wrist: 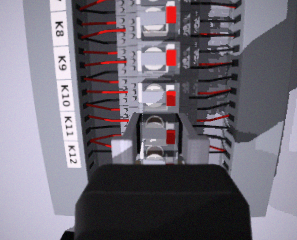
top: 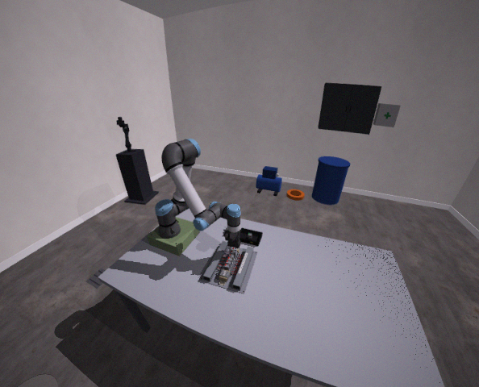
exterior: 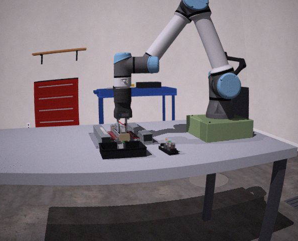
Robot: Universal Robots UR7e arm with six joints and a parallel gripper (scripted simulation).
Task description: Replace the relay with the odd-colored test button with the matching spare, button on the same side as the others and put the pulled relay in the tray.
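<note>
The relay panel (top: 229, 266) lies on the table with a row of relays (wrist: 157, 60) that show red test buttons on their right side. Labels K8 to K12 run down the left side. My gripper (wrist: 158, 125) stands upright over the near end of the row, by K11 and K12, and also shows in the exterior view (exterior: 121, 123). It is shut on a relay with a red button (wrist: 170, 136), on the same side as the others. I cannot tell how deep that relay sits. The black tray (exterior: 123, 149) holds a small light part (exterior: 120, 145).
A small black spare holder (exterior: 169, 147) with an orange-topped and a green-topped relay stands right of the tray. The green robot base (exterior: 220, 127) is at the far right. Grey wire ducts (exterior: 145, 135) flank the relay row.
</note>
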